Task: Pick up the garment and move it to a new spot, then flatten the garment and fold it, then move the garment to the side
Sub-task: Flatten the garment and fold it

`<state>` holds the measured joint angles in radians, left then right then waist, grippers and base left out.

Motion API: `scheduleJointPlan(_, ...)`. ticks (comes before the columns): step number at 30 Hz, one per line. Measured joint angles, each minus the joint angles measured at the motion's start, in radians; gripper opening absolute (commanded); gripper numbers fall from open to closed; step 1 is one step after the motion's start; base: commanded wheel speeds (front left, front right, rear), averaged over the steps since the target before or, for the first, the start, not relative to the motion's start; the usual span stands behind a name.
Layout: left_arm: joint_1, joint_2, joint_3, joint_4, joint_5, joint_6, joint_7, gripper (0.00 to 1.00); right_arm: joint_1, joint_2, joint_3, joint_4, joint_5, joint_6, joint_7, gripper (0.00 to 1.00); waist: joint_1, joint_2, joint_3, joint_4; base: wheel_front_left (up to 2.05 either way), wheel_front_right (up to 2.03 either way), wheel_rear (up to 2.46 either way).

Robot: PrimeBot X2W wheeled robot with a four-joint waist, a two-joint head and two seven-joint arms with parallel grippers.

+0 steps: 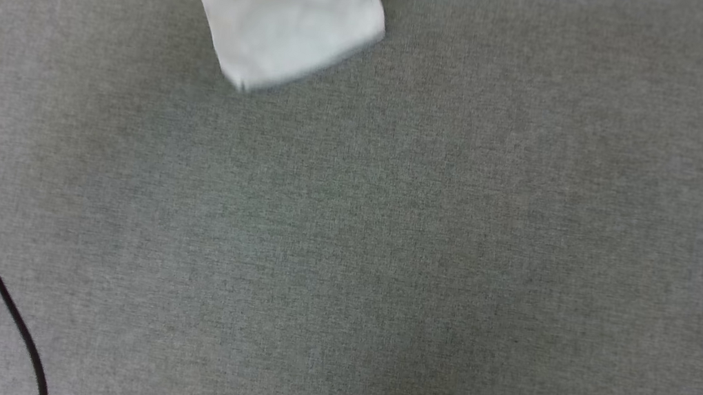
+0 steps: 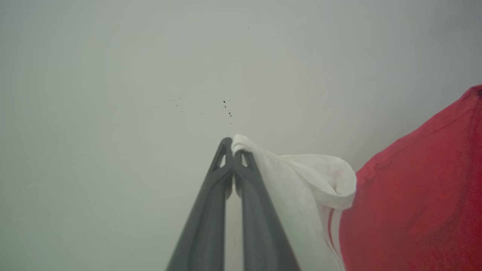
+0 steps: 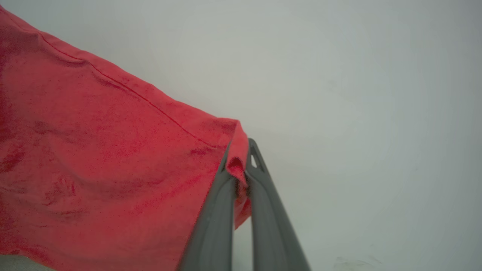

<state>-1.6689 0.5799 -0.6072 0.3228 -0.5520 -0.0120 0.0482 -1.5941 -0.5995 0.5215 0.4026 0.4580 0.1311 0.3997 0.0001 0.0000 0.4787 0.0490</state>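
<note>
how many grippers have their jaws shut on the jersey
2. The left gripper pinches the white sleeve; the right gripper pinches a red fold of the jersey.

No text, label, brand, number or sign can be read. The parts of the garment (image 1: 279, 26) in sight are plain red and white cloth with thin red-white stripe trim, no lettering.

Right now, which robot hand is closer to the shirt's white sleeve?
Left. The left gripper has its jaws shut right on the white sleeve. The right gripper pinches the shirt's red edge, not that sleeve.
</note>
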Motion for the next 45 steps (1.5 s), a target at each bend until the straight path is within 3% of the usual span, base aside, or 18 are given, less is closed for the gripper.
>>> scheduleJointPlan(8, -0.171, -0.051, -0.006, 0.197, 0.028, -0.051, -0.060, 0.00, -0.163, 0.037, 0.027, 0.138, -0.051, 0.000, -0.054, 0.00, 0.0000, 0.0000, 0.037, 0.005, 0.00, 0.00, 0.00)
scheduleJointPlan(15, -0.190, -0.084, -0.029, 0.313, 0.016, -0.081, -0.102, 0.00, -0.185, 0.051, 0.106, 0.236, -0.026, 0.000, -0.104, 0.00, 0.0000, 0.0000, 0.062, 0.006, 0.00, 0.00, 0.00)
scheduleJointPlan(20, -0.080, -0.093, -0.054, 0.370, -0.010, -0.094, -0.151, 0.00, -0.093, 0.054, 0.201, 0.278, 0.026, 0.000, -0.153, 0.00, 0.0001, 0.0000, 0.064, 0.004, 0.00, 0.00, 0.00)
scheduleJointPlan(28, 0.254, -0.100, -0.098, 0.384, -0.069, -0.102, -0.239, 0.00, 0.144, 0.083, 0.338, 0.290, 0.145, 0.000, -0.256, 0.00, 0.0001, 0.0000, 0.008, -0.006, 0.00, 0.00, 0.00)
scheduleJointPlan(33, 0.500, -0.098, -0.126, 0.320, -0.097, -0.070, -0.267, 0.00, 0.332, 0.045, 0.436, 0.241, 0.204, 0.000, -0.295, 0.00, 0.0000, 0.0000, -0.058, -0.005, 0.00, 0.00, 0.00)
scheduleJointPlan(40, 0.821, -0.054, -0.160, 0.154, -0.140, 0.004, -0.267, 0.00, 0.527, -0.011, 0.511, 0.190, 0.277, 0.000, -0.333, 0.00, -0.0001, 0.0000, -0.156, -0.004, 0.00, 0.00, 0.00)
scheduleJointPlan(45, 1.080, 0.014, -0.176, -0.029, -0.176, 0.105, -0.257, 0.00, 0.685, -0.069, 0.541, 0.146, 0.334, 0.000, -0.360, 0.00, -0.0002, 0.0000, -0.243, -0.003, 0.00, 0.00, 0.00)
